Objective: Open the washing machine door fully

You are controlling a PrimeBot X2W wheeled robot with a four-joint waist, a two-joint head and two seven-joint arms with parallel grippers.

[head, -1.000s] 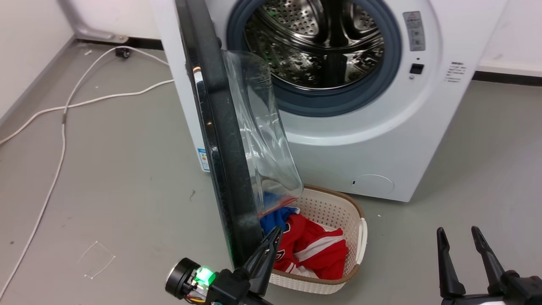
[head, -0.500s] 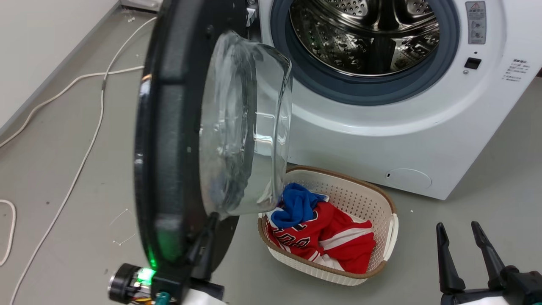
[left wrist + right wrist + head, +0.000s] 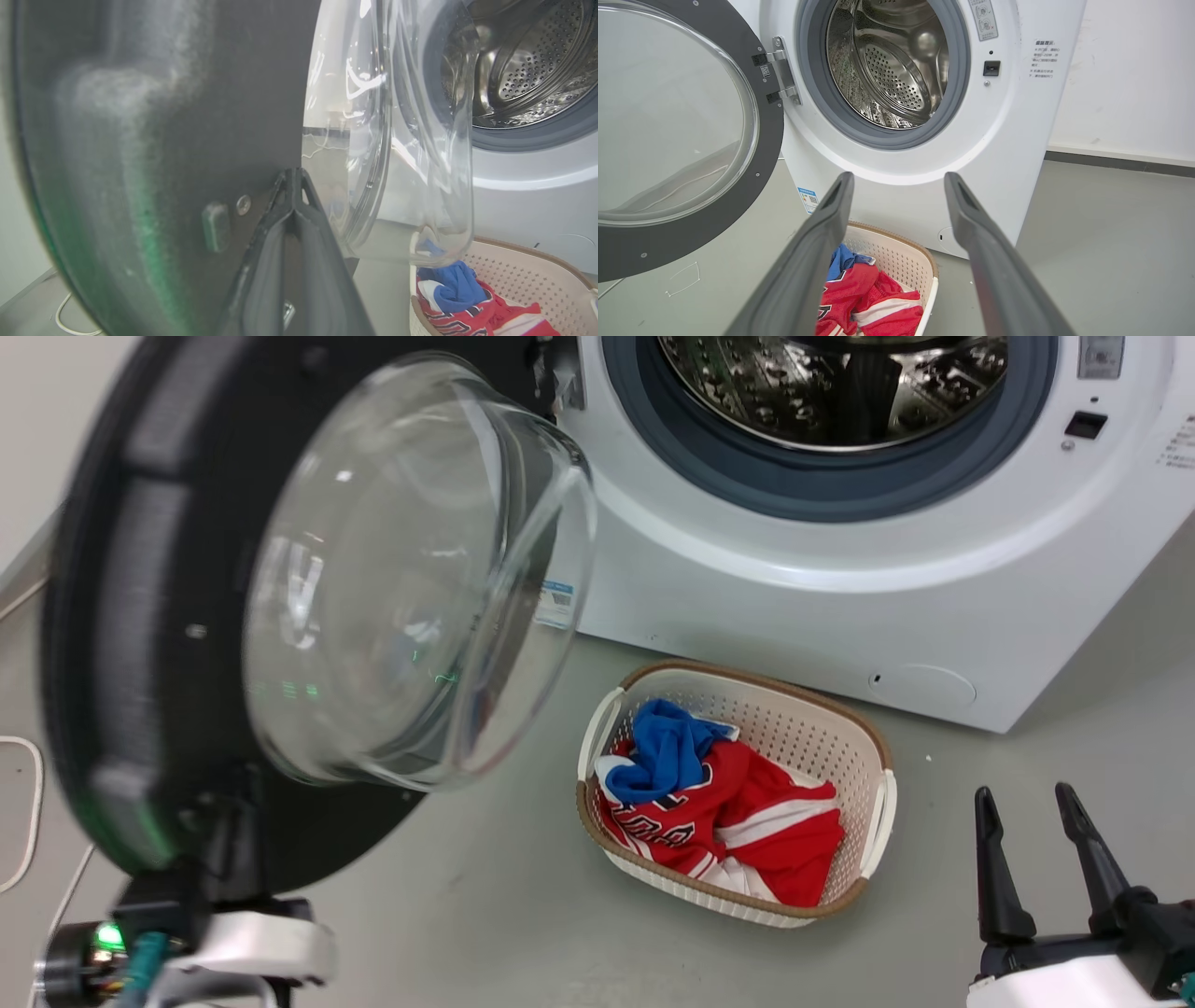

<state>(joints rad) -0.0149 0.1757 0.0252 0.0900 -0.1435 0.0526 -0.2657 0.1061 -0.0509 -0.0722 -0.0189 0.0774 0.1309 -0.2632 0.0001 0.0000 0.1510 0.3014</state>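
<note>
The washing machine door (image 3: 280, 616) stands wide open at the left of the washing machine (image 3: 794, 588). Its black ring and clear bulging glass bowl face outward, and the steel drum (image 3: 840, 383) is exposed. The left claw (image 3: 293, 186), fingers pressed together, touches the door's black inner face. The right claw (image 3: 1022, 793) is spread and holds nothing.

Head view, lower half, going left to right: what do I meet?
Door → basket → right tool.
</note>
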